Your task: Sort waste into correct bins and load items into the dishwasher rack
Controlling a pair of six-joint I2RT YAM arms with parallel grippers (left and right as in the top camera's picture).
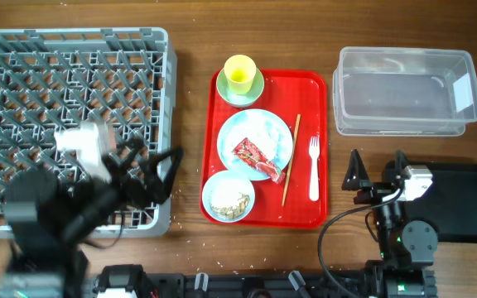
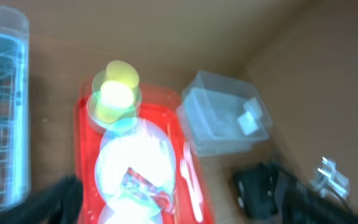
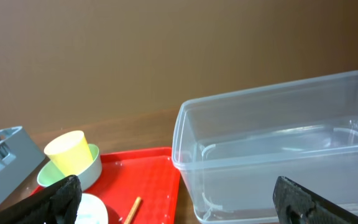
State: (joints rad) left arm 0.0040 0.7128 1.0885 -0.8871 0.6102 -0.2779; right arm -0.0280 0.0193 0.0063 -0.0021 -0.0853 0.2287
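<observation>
The left gripper [image 1: 151, 168] and right gripper [image 1: 378, 172] both gape empty. The red wrapper [image 1: 259, 159] lies on the plate [image 1: 237, 132] at the red tray [image 1: 318, 116] centre (I'd pinch its crumpled edge, lifting straight, sparing the plate).

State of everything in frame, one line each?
rack: empty where visible
cup: upright on saucer
saucer: on red tray, under cup
plate: on red tray, wrapper on it
wrapper: lying on plate
bowl: holds scraps
fork: flat on red tray
chopstick: flat on red tray
tub: empty, lidless
black tray: bare where visible
left gripper: open, empty
right gripper: open, empty
</observation>
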